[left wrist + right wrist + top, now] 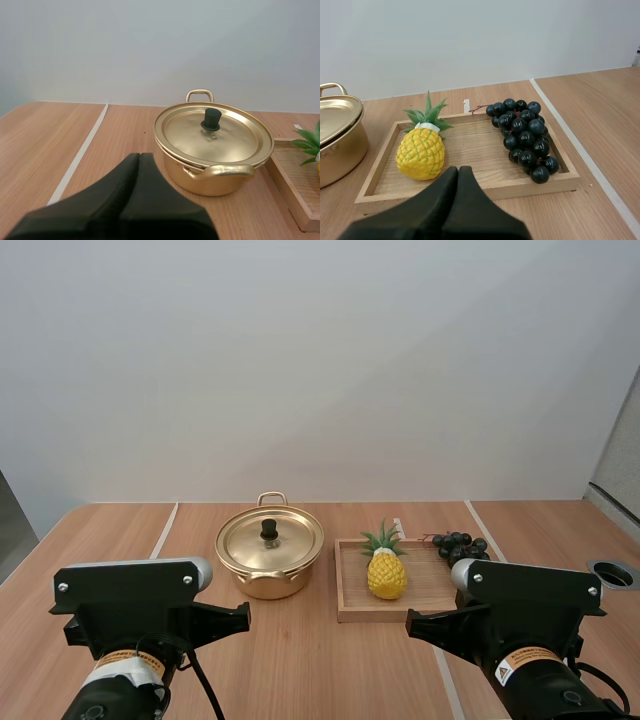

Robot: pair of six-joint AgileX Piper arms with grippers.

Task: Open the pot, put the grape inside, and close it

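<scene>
Lid on pot; grapes on tray

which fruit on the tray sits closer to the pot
The yellow pineapple; the dark grapes lie across the tray, away from the pot.

Quick tally, here we go: 1 pot, 1 lid w/ 1 black knob, and 2 handles, far handle & near handle. Fruit next: 1 pineapple, 1 bunch of grapes, berries too tightly packed to count exactly, plus 1 wooden tray. Robot side: 2 grippers, left gripper & right gripper, and 1 table under the lot.
</scene>
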